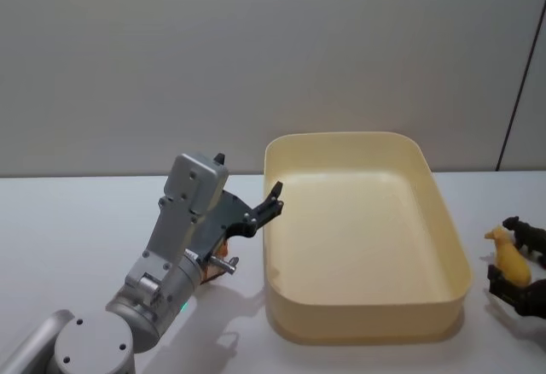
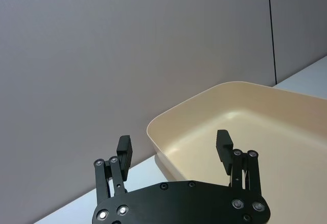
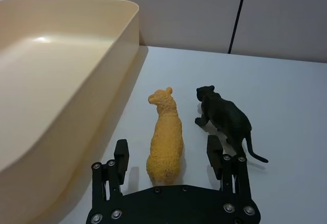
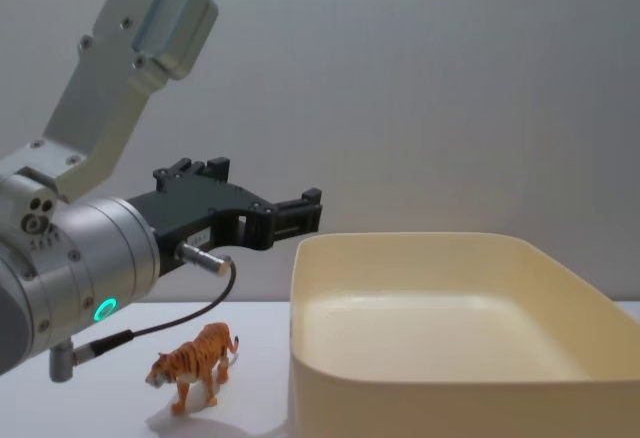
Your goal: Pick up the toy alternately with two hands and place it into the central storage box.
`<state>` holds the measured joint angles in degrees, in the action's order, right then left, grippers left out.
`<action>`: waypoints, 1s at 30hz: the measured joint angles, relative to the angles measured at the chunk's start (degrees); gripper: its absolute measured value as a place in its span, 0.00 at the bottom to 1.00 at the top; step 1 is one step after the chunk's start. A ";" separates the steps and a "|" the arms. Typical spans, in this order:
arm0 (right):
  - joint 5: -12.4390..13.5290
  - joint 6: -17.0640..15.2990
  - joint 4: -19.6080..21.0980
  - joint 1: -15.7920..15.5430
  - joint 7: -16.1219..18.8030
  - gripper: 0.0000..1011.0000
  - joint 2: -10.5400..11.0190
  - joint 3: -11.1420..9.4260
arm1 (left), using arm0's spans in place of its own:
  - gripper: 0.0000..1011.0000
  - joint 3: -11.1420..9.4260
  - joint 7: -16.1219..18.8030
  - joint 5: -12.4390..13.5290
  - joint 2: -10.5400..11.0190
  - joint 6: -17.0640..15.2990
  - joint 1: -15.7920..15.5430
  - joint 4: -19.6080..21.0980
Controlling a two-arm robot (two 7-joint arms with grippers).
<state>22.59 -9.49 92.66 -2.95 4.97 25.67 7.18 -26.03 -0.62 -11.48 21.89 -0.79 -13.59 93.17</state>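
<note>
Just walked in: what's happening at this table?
The cream storage box is empty. The right gripper is low over the table to the box's right, jaws open either side of a yellow toy animal, with a black panther beside it. The left gripper hangs open near the box's left wall, above a toy tiger standing on the table.

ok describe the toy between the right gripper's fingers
Start at the cream tub and look at the table to its right. Nearer the tub, inside the open right gripper, stands the yellow toy; its neighbour, the panther, is black.
</note>
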 joint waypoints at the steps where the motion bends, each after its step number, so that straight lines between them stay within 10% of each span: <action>1: -0.26 -0.21 -0.53 0.48 0.21 0.93 -0.26 0.17 | 0.99 0.00 0.00 0.00 0.00 0.00 0.00 0.00; 20: -1.76 -1.35 -3.66 3.33 1.48 0.38 -1.73 1.17 | 0.99 0.00 0.00 0.00 0.00 0.00 0.00 0.00; 30: -1.85 0.34 -2.73 3.20 0.68 0.36 -1.84 1.04 | 0.99 0.00 0.00 0.00 0.00 0.00 0.00 0.00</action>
<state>20.74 -9.15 89.93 0.25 5.65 23.83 8.22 -26.03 -0.62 -11.48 21.89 -0.79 -13.59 93.17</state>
